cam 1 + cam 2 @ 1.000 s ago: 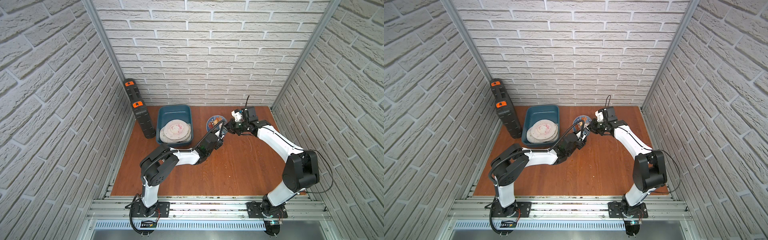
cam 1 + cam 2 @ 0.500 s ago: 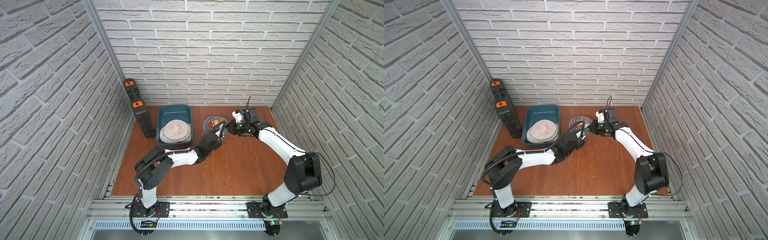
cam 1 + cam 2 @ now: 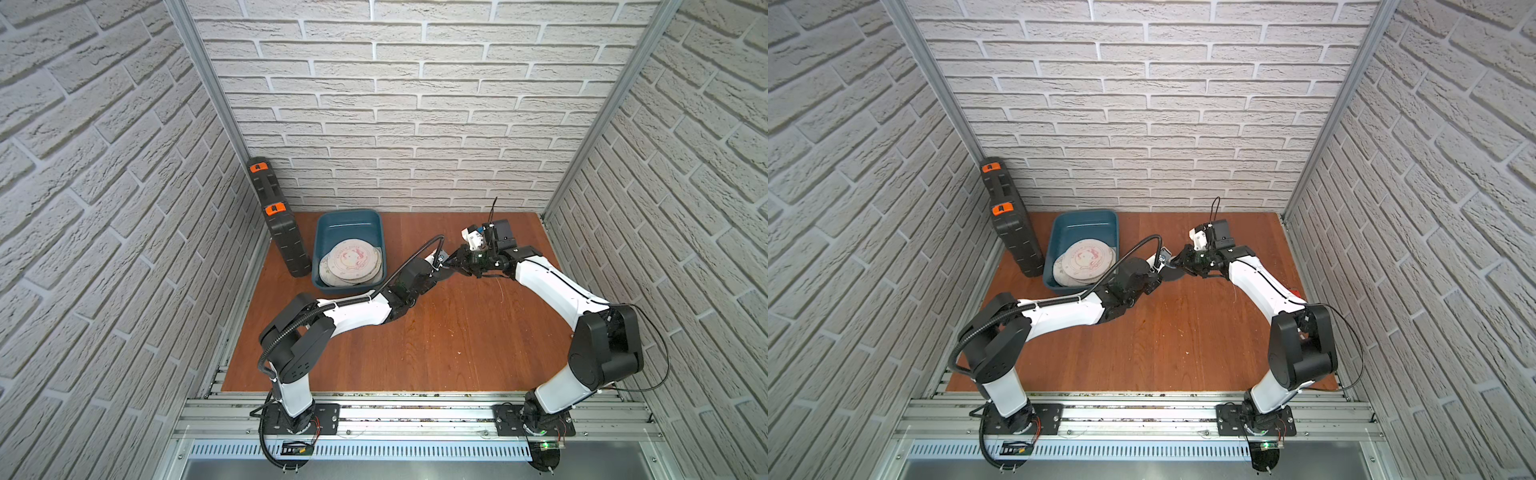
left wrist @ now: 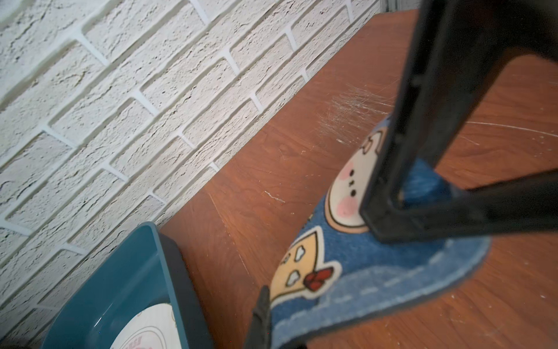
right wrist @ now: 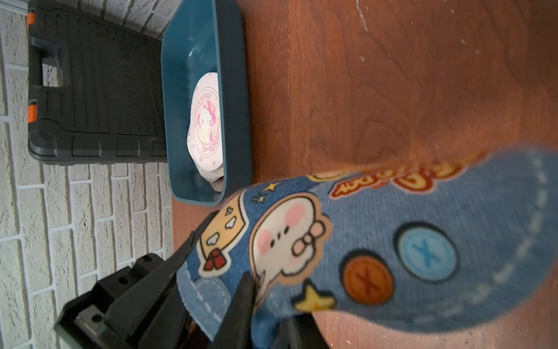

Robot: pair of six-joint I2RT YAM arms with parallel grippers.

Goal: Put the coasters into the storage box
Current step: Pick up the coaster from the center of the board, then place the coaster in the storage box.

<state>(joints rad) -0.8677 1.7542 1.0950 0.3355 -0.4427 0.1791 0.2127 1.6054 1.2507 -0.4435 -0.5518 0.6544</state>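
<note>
Blue fabric coaster (image 5: pixel 422 241), printed with a bunny and buttons, sags between the two arms, apparently lifted off the tabletop (image 3: pixel 415 345), near the storage box (image 3: pixel 328 224). Left gripper (image 5: pixel 220 266) is pinched on the coaster's edge nearest the box. Right gripper (image 3: pixel 458 261) sits at the opposite edge; whether its jaws clamp or stand apart cannot be told.

Judgement: a handover, since the box lies on the left arm's side. Pale coasters (image 3: pixel 351 264) are stacked inside its near end, and the far end is bare. A black case (image 3: pixel 282 232) stands just beside the box.
</note>
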